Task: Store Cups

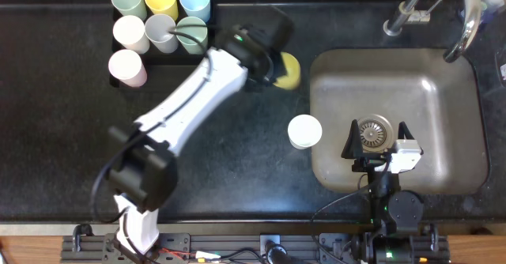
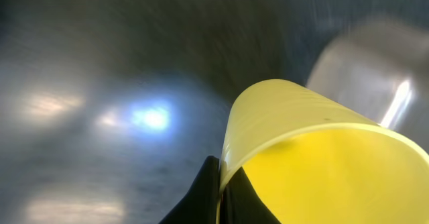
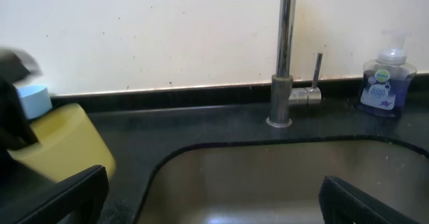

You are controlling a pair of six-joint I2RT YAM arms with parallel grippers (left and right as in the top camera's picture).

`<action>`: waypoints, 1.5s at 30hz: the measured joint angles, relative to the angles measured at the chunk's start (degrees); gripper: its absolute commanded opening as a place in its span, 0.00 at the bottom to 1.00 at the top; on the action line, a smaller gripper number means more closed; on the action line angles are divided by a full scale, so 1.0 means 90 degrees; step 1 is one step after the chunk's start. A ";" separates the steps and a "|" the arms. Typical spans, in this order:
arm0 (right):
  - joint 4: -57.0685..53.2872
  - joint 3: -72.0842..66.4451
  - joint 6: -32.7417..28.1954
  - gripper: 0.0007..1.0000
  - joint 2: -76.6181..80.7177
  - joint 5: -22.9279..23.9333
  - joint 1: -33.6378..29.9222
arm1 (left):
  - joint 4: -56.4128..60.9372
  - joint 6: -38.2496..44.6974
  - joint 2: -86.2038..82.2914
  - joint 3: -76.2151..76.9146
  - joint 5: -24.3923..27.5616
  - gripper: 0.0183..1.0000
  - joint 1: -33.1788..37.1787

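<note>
1. Left wrist view: the left fingers [image 2: 204, 190] are pinching the wall of the yellow cup [image 2: 315, 150].
2. The cup is tilting over the bench [image 1: 63, 98], between the grouped cups [image 1: 162, 15] and the sink [image 1: 395, 74].
3. The right fingers [image 3: 67, 194] are standing wide apart over the sink.

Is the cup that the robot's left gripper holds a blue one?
No, the left gripper pinches the rim of a yellow plastic cup, as the left wrist view shows.
</note>
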 measured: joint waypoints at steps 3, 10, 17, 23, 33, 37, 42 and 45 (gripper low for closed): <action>-0.0002 0.0000 -0.0002 1.00 0.0000 -0.0002 -0.0002 | -0.0469 -0.0002 -0.0367 0.0029 -0.0182 0.02 0.0605; -0.0005 0.0000 -0.0002 1.00 0.0000 0.0000 -0.0002 | -0.1785 -0.0005 -0.0937 0.0126 -0.0447 0.02 0.2557; 0.0000 0.0000 0.0000 1.00 0.0000 0.0000 -0.0002 | -0.2586 -0.0002 -0.0942 0.0124 -0.0495 0.02 0.3446; -0.0002 0.0000 -0.0002 1.00 0.0002 0.0000 0.0000 | -0.2579 -0.0005 -0.0940 0.0124 -0.0495 0.02 0.3534; -0.0002 0.0000 0.0000 1.00 0.0002 0.0000 -0.0002 | -0.2368 -0.0005 -0.0466 0.0124 -0.0495 0.02 0.3638; -0.0005 0.0000 0.0000 1.00 0.0000 0.0000 -0.0002 | -0.2361 -0.0005 -0.0333 0.0124 -0.0495 0.02 0.3776; -0.0005 0.0000 0.0000 1.00 0.0000 -0.0002 0.0000 | -0.2193 -0.0002 -0.0219 0.0124 -0.0493 0.02 0.3852; -0.0005 0.0000 0.0002 1.00 0.0002 -0.0002 -0.0002 | -0.2091 -0.0005 -0.0168 0.0124 -0.0488 0.02 0.3847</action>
